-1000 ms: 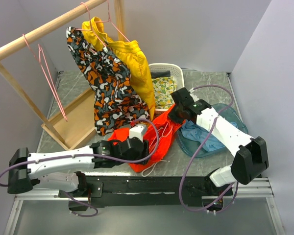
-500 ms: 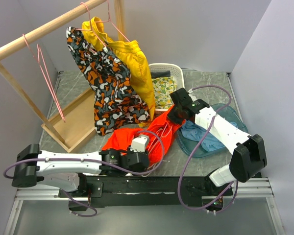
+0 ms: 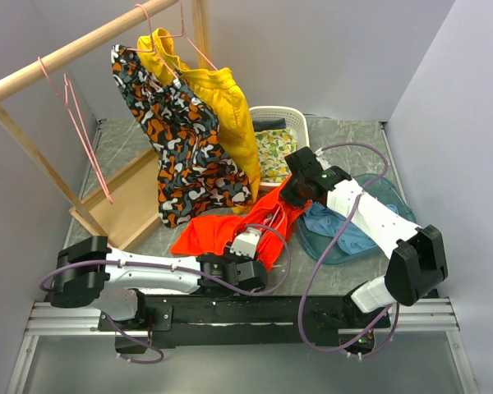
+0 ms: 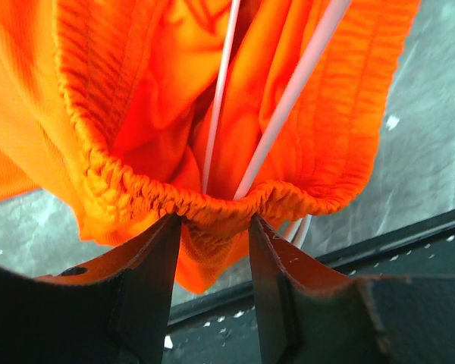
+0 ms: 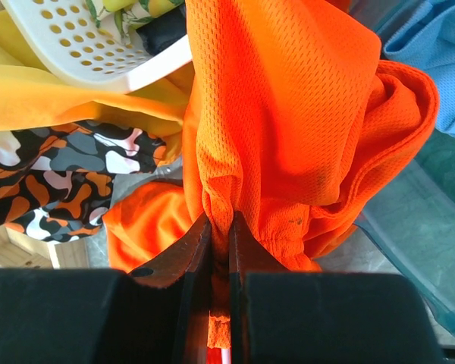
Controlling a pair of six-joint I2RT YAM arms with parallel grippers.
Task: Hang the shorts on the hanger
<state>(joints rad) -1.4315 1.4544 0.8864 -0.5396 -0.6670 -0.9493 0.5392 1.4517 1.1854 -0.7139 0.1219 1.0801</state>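
The orange-red shorts (image 3: pixel 218 231) lie bunched at the table's front, between both grippers. My left gripper (image 3: pixel 251 248) is at their near edge. In its wrist view the jaws (image 4: pixel 212 224) stand a little apart with the gathered waistband (image 4: pixel 136 189) loose between them. Two pale pink-white rods, seemingly hanger wire (image 4: pixel 288 98), run up through the waist opening and also show in the top view (image 3: pixel 269 217). My right gripper (image 3: pixel 289 195) holds the shorts' far end raised, shut tight on a fold of mesh (image 5: pixel 220 224). Other pink hangers (image 3: pixel 80 131) hang on the rail.
A wooden rail (image 3: pixel 66 56) carries camouflage shorts (image 3: pixel 181 148) and yellow shorts (image 3: pixel 226 107); its wooden base (image 3: pixel 123 205) sits at the left. A white basket (image 3: pixel 283 115) stands behind. A blue cloth (image 3: pixel 333 226) lies on a teal tray (image 3: pixel 386 193) at the right.
My left gripper has come down, and the shorts look much as before. The right gripper has hardly moved.
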